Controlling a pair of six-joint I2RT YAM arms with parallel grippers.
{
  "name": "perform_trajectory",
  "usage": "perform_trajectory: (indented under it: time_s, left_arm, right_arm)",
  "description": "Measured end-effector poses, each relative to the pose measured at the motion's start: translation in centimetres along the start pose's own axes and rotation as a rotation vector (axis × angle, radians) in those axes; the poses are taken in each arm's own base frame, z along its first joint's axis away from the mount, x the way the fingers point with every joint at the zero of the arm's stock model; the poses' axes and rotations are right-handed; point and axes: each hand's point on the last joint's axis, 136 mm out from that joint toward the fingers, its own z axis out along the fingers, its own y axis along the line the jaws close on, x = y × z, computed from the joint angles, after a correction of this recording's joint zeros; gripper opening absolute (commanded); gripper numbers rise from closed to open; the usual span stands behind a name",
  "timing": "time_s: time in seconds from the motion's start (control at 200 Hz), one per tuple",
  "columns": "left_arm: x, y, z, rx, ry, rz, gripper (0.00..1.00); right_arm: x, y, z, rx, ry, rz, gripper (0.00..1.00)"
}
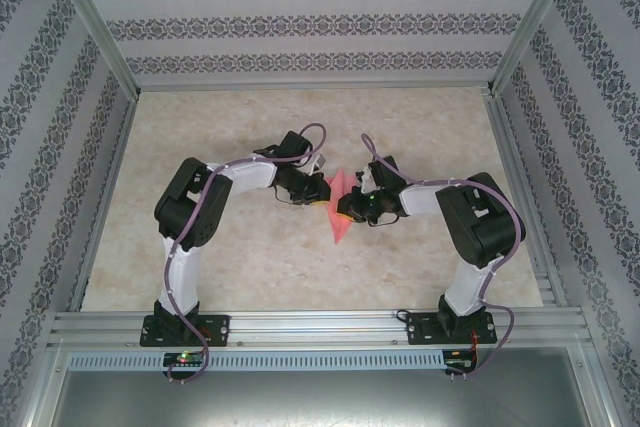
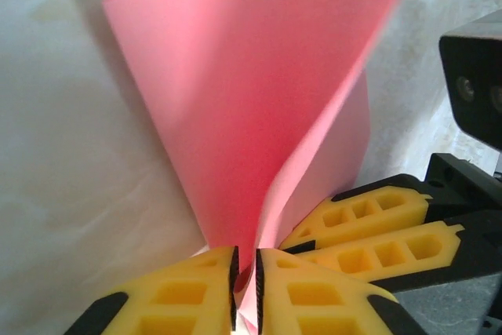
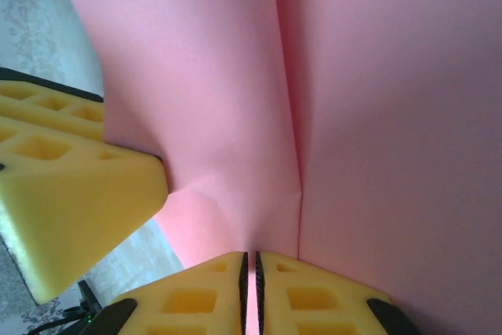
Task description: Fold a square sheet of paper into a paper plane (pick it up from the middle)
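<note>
Pinching the pink paper [image 2: 251, 115] — left end effector [image 2: 245, 288] and right end effector [image 3: 251, 288], both clamped tight.

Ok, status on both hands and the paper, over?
Left hand shut on pink sheet. Right hand shut on it too. Sheet creased, held between them. Hands crowded close together.

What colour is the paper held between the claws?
The paper is plain salmon pink, clearest in the left wrist view.

Salmon-pink square sheet of paper [image 1: 338, 225] — matte, unmarked — folded along one crease, halves splayed, upright at the middle of the counter [image 1: 250, 267], lower tip perhaps touching it.
</note>
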Motion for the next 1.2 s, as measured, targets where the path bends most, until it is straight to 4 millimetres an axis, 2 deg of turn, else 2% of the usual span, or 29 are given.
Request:
perform_trajectory:
  time_s: [0.18, 0.49, 0.879, 1.064, 1.199]
  left_arm:
    - [-0.3, -0.3, -0.1, 0.003, -0.003, 0.019, 0.05]
    - [-1.1, -0.3, 0.5, -0.005, 0.009, 0.045, 0.04]
    - [-1.1, 0.2, 1.1, -0.023, 0.038, 0.065, 0.04]
    - [-1.0, 0.2, 1.1, -0.024, 0.043, 0.074, 0.05]
    - [-1.2, 0.0, 0.9, -0.024, 0.045, 0.087, 0.05]
  right_arm:
    - [-0.1, 0.1, -0.1, -0.004, -0.005, -0.003, 0.15]
    - [-0.2, 0.9, -0.7, -0.018, -0.019, -0.022, 0.19]
    - [0.4, 0.6, -1.7, -0.01, -0.027, -0.032, 0.18]
    - [-1.4, -0.5, -3.2, 0.033, -0.084, -0.019, 0.2]
    - [-3.1, -0.5, -4.0, 0.05, -0.112, -0.035, 0.2]
